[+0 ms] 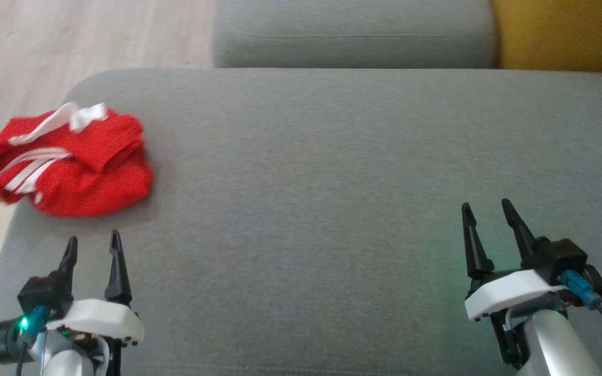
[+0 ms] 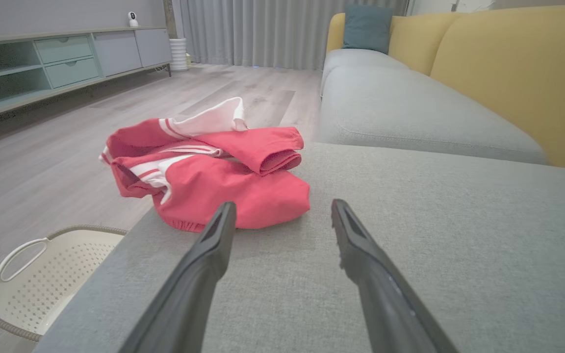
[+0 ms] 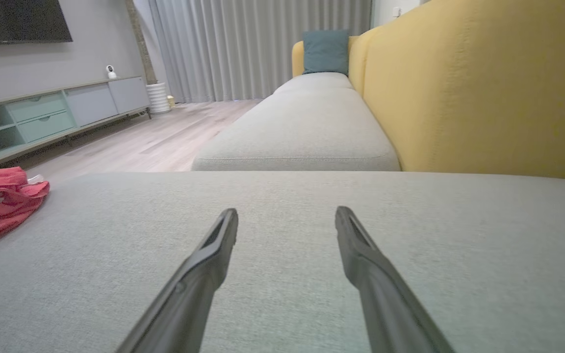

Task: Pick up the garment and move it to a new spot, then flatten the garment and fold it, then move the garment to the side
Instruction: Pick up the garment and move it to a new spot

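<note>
- Holding my left gripper (image 1: 94, 236) and right gripper (image 1: 486, 203) parted, empty.
- Garment (image 1: 66, 162) is lying bunched at the cushion's (image 1: 332, 183) left edge, near my left gripper.
- Advising, as I am judging it: pinching a thick fold, lifting clear.

Left wrist view. The left gripper (image 2: 283, 205) hovers low over a grey sofa seat (image 2: 434, 245), its two dark fingers (image 2: 209, 255) spread apart with nothing between them. Just beyond the fingertips lies a bunched red garment (image 2: 214, 171) with white stripes, resting at the seat's left edge, part of it reaching past that edge. Below, on the wooden floor (image 2: 42, 166), stands a pale perforated basket (image 2: 42, 289). A yellow backrest (image 2: 508, 73), a teal pillow (image 2: 367, 27), grey curtains (image 2: 263, 29) and a low cabinet (image 2: 66, 59) form the background.
</note>
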{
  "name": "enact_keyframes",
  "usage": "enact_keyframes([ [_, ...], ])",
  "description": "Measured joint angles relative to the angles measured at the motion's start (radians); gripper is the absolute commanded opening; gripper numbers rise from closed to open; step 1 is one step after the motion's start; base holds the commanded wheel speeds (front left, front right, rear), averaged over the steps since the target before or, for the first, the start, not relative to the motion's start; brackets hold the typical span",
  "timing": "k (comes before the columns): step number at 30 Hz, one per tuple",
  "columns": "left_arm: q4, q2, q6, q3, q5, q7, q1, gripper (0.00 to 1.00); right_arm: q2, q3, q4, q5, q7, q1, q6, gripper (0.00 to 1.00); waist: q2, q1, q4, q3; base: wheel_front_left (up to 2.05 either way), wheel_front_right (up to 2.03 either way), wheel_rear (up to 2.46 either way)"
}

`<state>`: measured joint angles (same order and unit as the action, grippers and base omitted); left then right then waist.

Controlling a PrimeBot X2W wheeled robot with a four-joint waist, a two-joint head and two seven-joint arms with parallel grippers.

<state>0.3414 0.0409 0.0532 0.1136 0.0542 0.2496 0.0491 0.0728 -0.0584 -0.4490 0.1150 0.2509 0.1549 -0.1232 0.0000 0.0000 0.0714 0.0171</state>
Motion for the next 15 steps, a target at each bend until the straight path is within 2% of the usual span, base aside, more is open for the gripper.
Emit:
enact_keyframes([
  [8,-0.021,-0.003,-0.007,-0.009,0.01,0.0,0.035,1.0,-0.004,-0.036,-0.001,0.002,0.0,0.026,0.0,1.0,0.0,0.0,0.152,0.017,0.0,0.0,0.0],
  [15,-0.023,-0.004,-0.03,0.03,0.01,0.0,0.038,1.0,-0.009,-0.042,-0.001,0.01,0.0,0.048,0.0,1.0,0.0,0.0,0.272,0.023,0.0,0.0,0.0],
])
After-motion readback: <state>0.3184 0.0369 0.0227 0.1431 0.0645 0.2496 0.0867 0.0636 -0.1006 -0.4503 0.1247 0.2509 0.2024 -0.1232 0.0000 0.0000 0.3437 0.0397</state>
